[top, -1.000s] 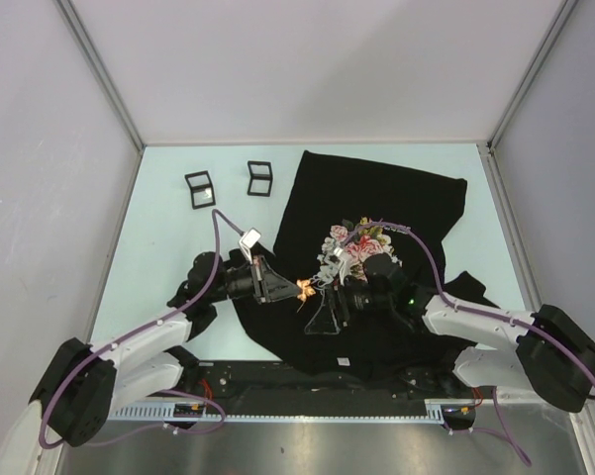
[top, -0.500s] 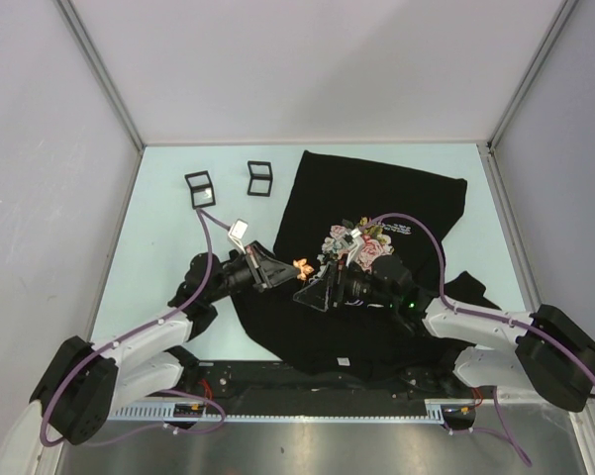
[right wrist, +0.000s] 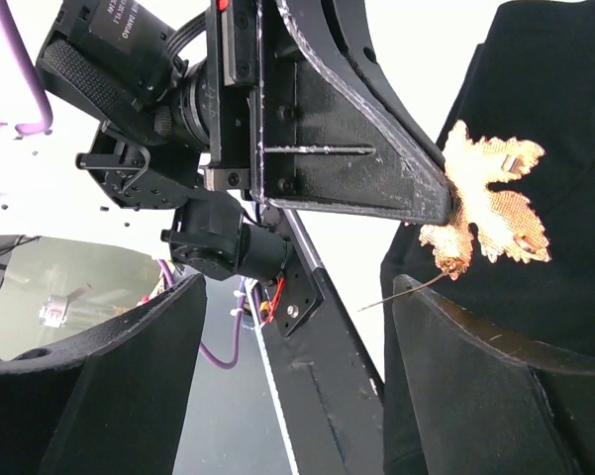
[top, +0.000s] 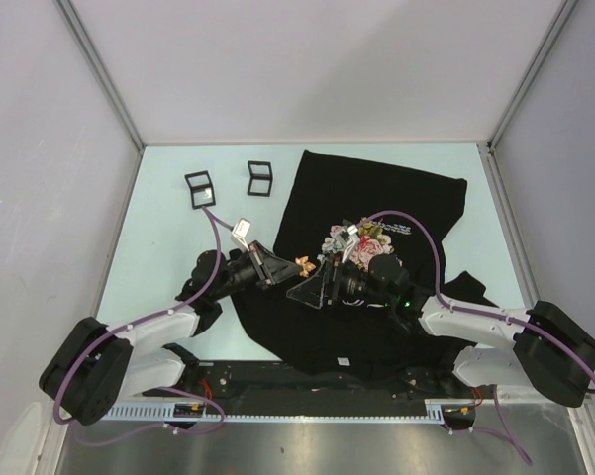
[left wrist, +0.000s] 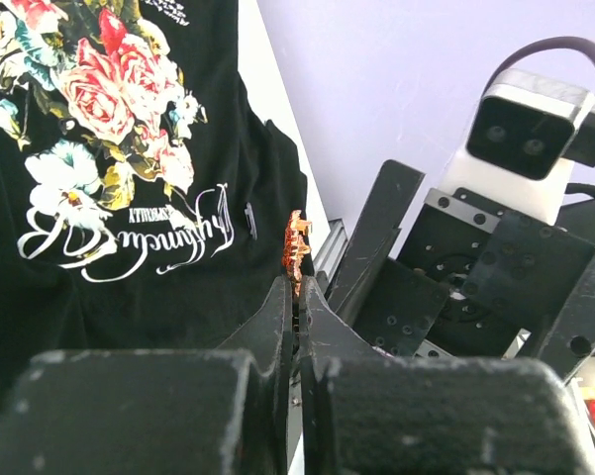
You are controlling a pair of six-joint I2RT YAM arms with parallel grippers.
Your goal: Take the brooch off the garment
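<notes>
The garment [top: 376,193], a black T-shirt with a rose print [left wrist: 109,89] and white lettering, lies spread on the table. My left gripper [top: 291,268] is shut on a gold leaf-shaped brooch [top: 303,265] and holds it over the shirt's left edge. In the left wrist view the brooch [left wrist: 295,245] stands edge-on above the closed gripper tips [left wrist: 297,289]. From the right wrist it shows flat as a gold leaf [right wrist: 490,203], its thin pin sticking out free, pinched by the left fingers [right wrist: 356,168]. My right gripper [top: 315,283] is open just beside it, nothing between its fingers [right wrist: 495,376].
Two small black square frames [top: 200,188] [top: 259,178] stand at the back left of the table. A dark fold of cloth [top: 190,297] lies under the left arm. Grey walls enclose the table on three sides. The two arms nearly touch at the middle.
The left gripper has carried the brooch a little farther back. The right gripper has followed it leftward and back, jaws staying wide.
</notes>
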